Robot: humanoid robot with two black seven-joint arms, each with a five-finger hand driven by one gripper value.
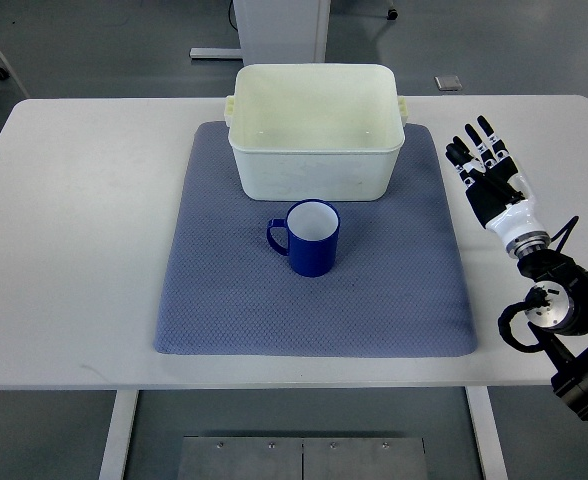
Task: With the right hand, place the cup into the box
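Right hand [489,175] hovers with fingers spread and empty, off the grey mat's [224,300] edge; the blue ceramic cup [312,238] stands upright just before the cream plastic box [314,175], handy for a short lift.

Bright, even overhead light fills the view, sharp from edge to edge. The white table [84,250] is close to washed out, with soft glare. Shadows are faint: a thin one under the box [314,130] on the mat [224,300], a small one beside the cup [309,238]. The table's edges bow slightly.
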